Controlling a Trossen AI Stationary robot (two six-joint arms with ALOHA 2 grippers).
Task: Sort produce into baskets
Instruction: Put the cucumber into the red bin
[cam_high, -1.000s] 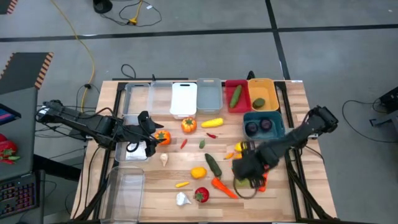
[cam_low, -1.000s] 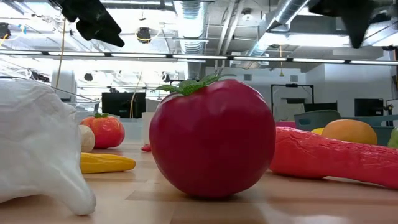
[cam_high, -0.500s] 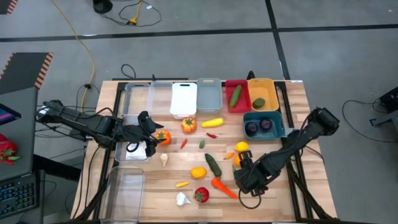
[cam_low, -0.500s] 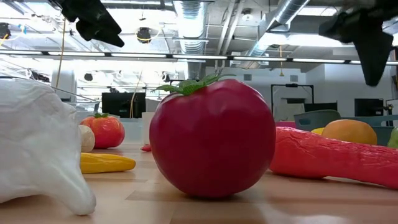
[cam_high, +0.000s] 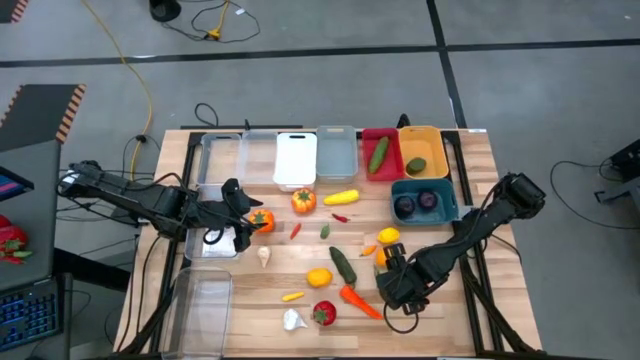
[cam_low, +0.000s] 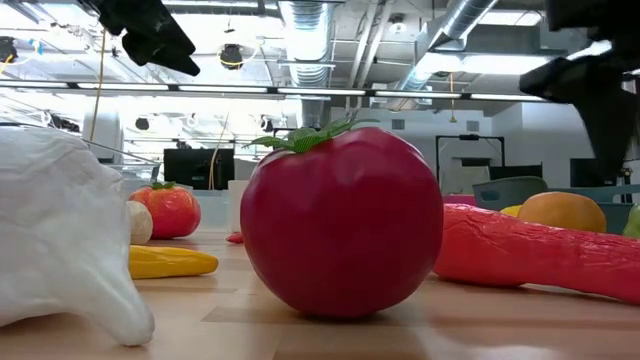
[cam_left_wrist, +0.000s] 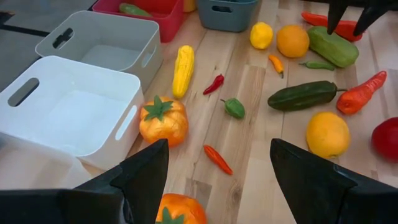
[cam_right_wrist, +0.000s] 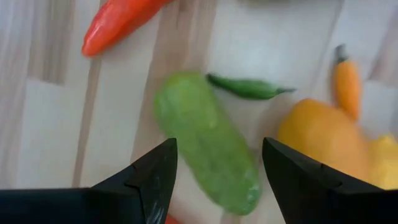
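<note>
Green cucumber (cam_right_wrist: 208, 146) | stubby, rounded ends | between parted right-gripper fingers (cam_right_wrist: 149, 174)

Two dark robot arms seen from above: left gripper (cam_high: 243, 212) at centre-left of frame w/ fingers spread, arm stretching in from left edge; right gripper (cam_high: 392, 282) at lower right, fingers apart, pointing down.

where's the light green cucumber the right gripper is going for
In the right wrist view the light green cucumber lies on the table between the open right gripper fingers, beside a green chili.
</note>
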